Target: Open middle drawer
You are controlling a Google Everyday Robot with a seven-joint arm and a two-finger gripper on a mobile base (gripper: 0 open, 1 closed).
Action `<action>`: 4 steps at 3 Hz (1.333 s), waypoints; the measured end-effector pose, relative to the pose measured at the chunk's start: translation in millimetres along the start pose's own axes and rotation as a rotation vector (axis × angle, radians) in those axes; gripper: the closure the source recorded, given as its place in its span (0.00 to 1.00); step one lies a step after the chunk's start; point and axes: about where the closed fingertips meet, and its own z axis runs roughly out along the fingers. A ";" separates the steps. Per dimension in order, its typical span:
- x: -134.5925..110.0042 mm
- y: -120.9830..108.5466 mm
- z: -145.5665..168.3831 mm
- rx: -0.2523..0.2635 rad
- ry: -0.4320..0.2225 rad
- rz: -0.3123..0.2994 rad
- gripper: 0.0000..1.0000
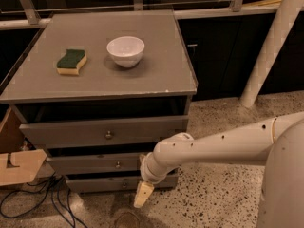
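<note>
The end effector (143, 194) hangs before the bottom drawer (95, 184), below the knob (118, 165) of the middle drawer (80, 165). It is spread. From here it could catch the wrong knob.

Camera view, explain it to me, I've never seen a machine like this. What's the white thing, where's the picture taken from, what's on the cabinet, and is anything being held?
There is one picture, looking down at a grey cabinet; where the camera is mounted is not known. The thick white tube coming in from the right is the robot's arm. Its hand hangs at the arm's end, low near the floor, in front of the bottom drawer. It seems to hold nothing. On top of the cabinet lie a sponge and a white bowl, apart from each other. The middle drawer, which the robot is to open, is just above the hand; the hand is not at its knob.
</note>
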 end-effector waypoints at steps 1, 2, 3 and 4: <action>-0.1 0.1 1.1 -0.001 0.001 0.000 0.00; -1.3 -12.9 18.6 0.006 -0.020 0.038 0.00; -4.0 -26.5 32.8 0.014 -0.031 0.054 0.00; 5.9 -52.2 63.8 0.021 -0.026 0.074 0.00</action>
